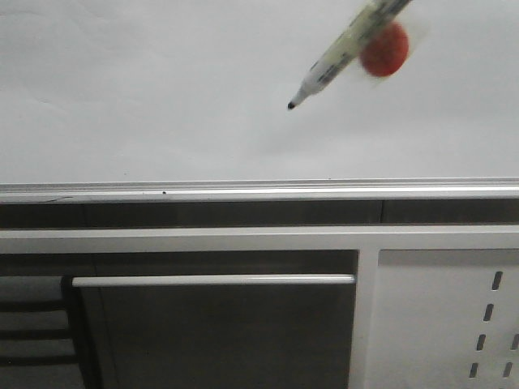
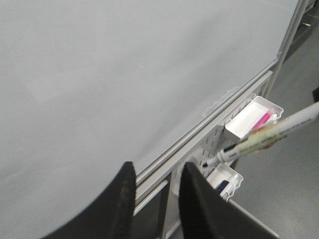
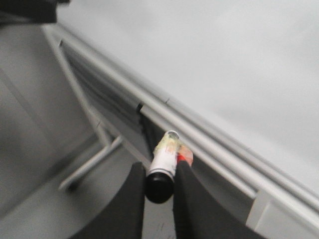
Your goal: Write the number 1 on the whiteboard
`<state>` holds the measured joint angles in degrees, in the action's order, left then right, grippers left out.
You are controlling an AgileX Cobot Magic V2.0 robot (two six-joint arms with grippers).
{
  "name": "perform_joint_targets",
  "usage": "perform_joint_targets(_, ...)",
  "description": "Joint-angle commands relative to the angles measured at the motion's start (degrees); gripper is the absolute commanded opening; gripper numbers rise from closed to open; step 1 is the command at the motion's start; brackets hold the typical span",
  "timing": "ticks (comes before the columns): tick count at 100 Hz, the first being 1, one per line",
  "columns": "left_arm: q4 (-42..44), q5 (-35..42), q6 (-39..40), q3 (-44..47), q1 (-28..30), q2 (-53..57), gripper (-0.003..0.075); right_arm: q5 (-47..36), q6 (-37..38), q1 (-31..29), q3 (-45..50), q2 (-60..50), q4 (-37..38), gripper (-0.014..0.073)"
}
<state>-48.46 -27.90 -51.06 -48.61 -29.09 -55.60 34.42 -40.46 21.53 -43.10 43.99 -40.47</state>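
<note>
We see the whiteboard (image 1: 162, 97) bare behind the marker (image 1: 340, 57), whose black tip hangs in front of its visible part, just right of the middle; contact we cannot tell. Our right gripper (image 3: 159, 191) is clamped on the marker, while our left gripper (image 2: 157, 199) stands apart, holding nothing.

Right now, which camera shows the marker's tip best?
The front view: the marker slants down-left and its black tip stands out sharply against the blank whiteboard. The left wrist view shows the tip small, against the perforated panel. The right wrist view shows only the marker's rear end between the right gripper fingers.
</note>
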Motion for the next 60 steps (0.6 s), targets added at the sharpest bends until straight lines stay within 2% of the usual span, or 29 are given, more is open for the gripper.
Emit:
perform_joint_targets(1,-3.53,5.18,1.04,1.29,0.15,3.4,0.0027,-10.41,-0.82,0.11,2.76,-6.44,-3.03,-0.0059)
perform_joint_targets(5,-4.68,7.17,1.04,2.69,0.14,4.65,-0.002,-11.76,-0.82,0.11,4.18,-8.17,-3.03,-0.0059)
perform_joint_targets(26,-10.89,16.95,1.04,10.48,0.14,10.74,-0.002,-12.97,-0.82,0.11,7.99,-10.85,-4.85,-0.0065)
perform_joint_targets(39,-11.81,19.0,1.04,12.69,0.14,13.53,-0.002,-13.16,-0.82,0.11,7.99,-10.72,-7.41,-0.0065)
perform_joint_targets(60,-13.08,21.16,1.04,13.31,0.14,14.65,-0.002,-20.68,-3.12,0.11,7.99,-10.72,-7.41,-0.0064)
